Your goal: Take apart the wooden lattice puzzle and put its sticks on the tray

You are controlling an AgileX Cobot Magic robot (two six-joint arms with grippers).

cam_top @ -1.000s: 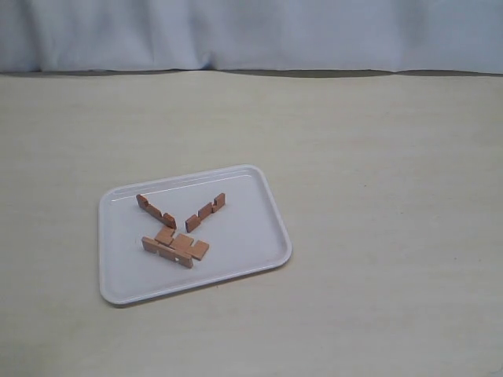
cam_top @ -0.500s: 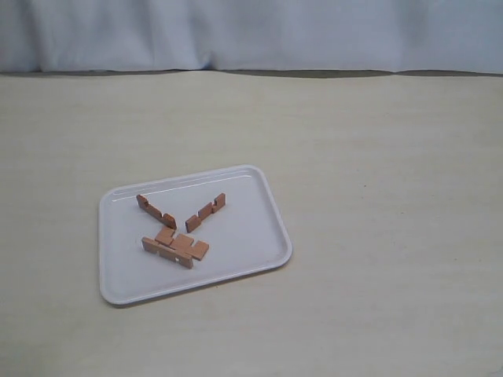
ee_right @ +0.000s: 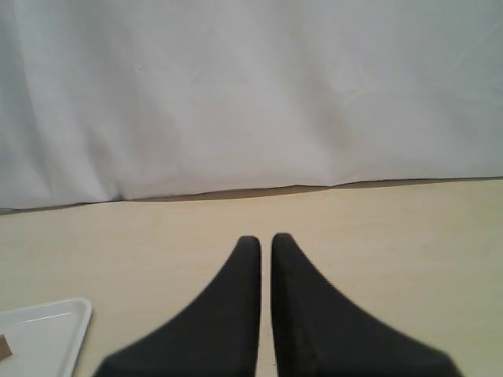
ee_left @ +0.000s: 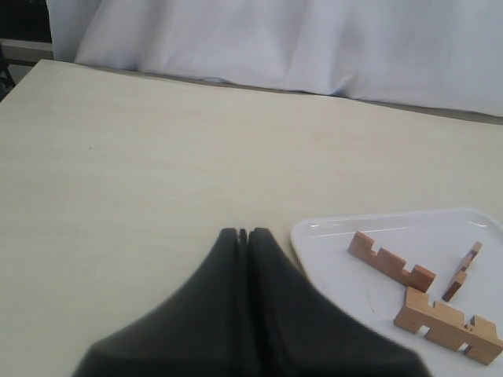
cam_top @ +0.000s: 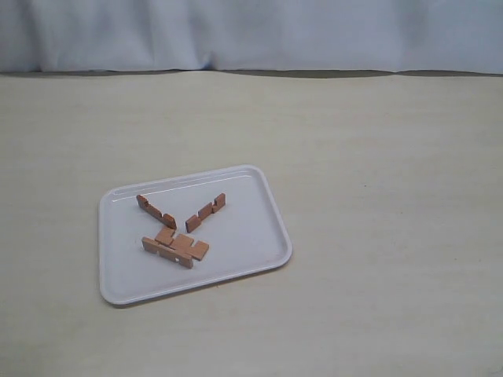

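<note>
The white tray point(cam_top: 251, 236) lies on the table left of centre. No assembled lattice puzzle shows; its sticks lie apart on the tray. One stick point(cam_top: 156, 210) is at the back left, a second point(cam_top: 205, 212) stands on edge beside it, and two more point(cam_top: 177, 247) lie against each other in front. In the left wrist view my left gripper point(ee_left: 243, 232) is shut and empty over bare table, just beside the tray's corner point(ee_left: 314, 236), with three sticks point(ee_left: 391, 261) visible. My right gripper point(ee_right: 266, 238) is shut and empty, away from the tray point(ee_right: 47, 330).
A pale wooden table point(cam_top: 377, 196) stretches around the tray. A white cloth backdrop point(cam_top: 251, 31) hangs along its far edge. Neither arm shows in the exterior view.
</note>
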